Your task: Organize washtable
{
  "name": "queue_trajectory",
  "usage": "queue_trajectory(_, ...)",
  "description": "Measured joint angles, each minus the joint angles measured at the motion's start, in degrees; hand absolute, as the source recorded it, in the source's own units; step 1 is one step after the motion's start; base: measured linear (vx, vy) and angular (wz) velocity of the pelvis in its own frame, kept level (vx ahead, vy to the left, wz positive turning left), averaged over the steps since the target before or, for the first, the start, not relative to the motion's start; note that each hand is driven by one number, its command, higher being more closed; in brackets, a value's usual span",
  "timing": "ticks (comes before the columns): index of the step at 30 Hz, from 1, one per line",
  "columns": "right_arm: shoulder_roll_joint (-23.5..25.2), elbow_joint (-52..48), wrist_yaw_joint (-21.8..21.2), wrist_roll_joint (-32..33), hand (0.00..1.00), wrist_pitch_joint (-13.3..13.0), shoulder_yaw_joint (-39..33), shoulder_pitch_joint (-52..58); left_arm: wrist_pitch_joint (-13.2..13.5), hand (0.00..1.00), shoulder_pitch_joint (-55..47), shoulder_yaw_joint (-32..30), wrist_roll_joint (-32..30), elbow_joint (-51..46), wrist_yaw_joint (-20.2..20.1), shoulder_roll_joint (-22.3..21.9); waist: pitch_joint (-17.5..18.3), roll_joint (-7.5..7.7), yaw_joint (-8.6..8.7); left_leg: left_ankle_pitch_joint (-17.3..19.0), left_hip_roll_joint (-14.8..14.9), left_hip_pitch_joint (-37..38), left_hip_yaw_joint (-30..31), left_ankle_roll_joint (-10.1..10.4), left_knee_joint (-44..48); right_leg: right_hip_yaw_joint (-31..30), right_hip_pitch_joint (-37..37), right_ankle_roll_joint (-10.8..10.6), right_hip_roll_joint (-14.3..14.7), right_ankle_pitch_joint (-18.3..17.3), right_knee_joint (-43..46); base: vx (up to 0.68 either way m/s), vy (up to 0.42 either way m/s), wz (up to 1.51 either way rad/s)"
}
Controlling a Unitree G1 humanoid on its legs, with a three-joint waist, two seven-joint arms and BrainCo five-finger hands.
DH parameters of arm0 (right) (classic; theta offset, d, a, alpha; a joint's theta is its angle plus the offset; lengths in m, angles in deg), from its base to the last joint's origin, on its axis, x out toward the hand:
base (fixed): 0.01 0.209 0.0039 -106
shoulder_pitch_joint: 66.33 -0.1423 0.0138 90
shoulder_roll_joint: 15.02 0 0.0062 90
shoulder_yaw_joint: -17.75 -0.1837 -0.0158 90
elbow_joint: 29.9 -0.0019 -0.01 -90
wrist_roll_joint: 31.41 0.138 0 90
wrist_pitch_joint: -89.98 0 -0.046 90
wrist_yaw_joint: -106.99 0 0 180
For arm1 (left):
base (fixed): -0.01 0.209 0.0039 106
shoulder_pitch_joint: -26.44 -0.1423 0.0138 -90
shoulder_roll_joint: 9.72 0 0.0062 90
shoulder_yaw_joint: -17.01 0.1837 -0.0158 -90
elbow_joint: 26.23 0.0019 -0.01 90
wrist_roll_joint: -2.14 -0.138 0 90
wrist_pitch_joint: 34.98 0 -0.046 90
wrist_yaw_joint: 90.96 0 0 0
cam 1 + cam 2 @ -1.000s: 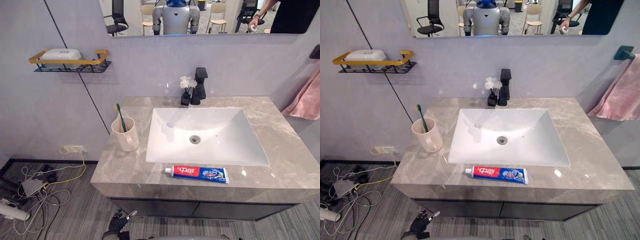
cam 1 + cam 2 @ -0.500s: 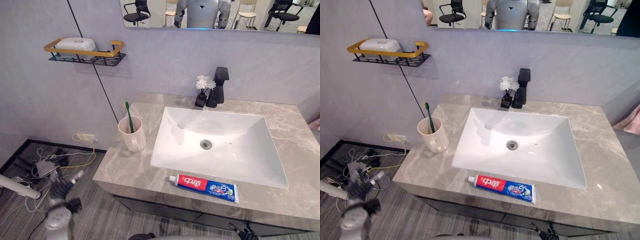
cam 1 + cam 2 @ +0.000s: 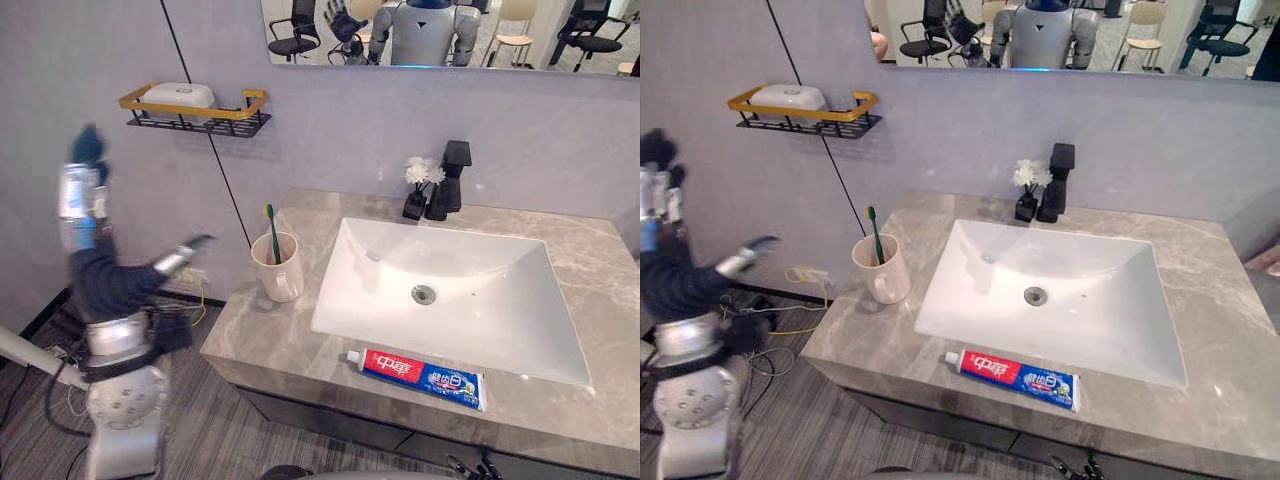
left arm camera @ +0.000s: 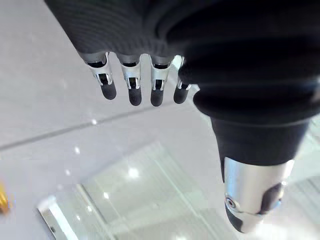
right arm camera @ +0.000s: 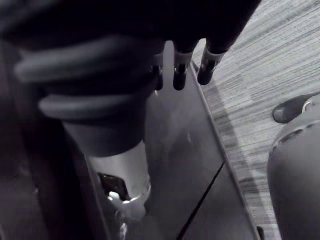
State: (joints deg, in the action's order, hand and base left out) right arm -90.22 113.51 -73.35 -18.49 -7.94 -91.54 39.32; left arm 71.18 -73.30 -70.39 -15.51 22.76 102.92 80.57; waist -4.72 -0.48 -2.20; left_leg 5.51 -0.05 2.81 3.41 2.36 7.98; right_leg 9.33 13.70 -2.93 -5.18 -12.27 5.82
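I am holding my left hand (image 3: 92, 255) up, spread and empty, the toothpaste tube (image 3: 418, 367) well to its right, judging that light, squashy, best pinched mid-body.

the one thing bearing print is the toothpaste tube (image 3: 415, 372), lying on the marble counter (image 3: 270, 345) just in front of the sink (image 3: 380, 290). its red half carries large white characters and its blue half smaller white lettering, reading 中華 and 健齿白. no numbers or signs are legible elsewhere.
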Motion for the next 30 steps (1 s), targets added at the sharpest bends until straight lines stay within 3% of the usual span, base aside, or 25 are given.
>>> queue_trajectory(4,-0.71,3.41,-0.02,0.00,0.00,-0.11,0.22,0.01,0.54,0.00,0.04,5.50,-5.78,0.10,-2.63,0.40,0.89,0.34,0.21,-0.87,0.07,0.85,-0.24,0.06,-0.27,-0.66,-0.05,0.11,0.09,0.05,-0.01,0.00,-0.006,-0.02)
queue_trajectory(14,-1.81,6.55,-1.06,-0.17,0.00,-0.46,2.44,-0.71,0.93,0.00,3.67,19.10,-8.46,7.44,-9.10,3.69,1.06,1.05,1.45,-1.63,0.40,1.73,-1.29,0.11,-1.75,-2.63,-0.94,0.45,0.31,0.43,0.06,-0.03,-0.002,-0.09)
queue_trajectory(21,-2.13,7.10,-1.11,-0.27,0.00,-0.32,3.66,-0.81,0.28,0.00,5.68,24.04,-9.78,14.93,-12.80,4.10,0.84,1.82,1.56,-1.76,0.45,1.69,-1.73,0.11,-1.98,-3.05,-1.11,0.45,0.31,0.76,-0.08,0.00,0.001,-0.03)
queue_trajectory(30,-2.83,6.99,-1.09,-0.29,0.00,-0.15,4.58,-2.88,-1.12,0.00,7.77,27.93,-12.53,26.96,-14.06,4.31,-0.33,0.92,3.13,-3.91,0.15,2.75,-0.60,0.05,-5.47,-1.72,-0.94,0.35,0.17,1.10,-1.13,-0.01,-0.008,0.06)
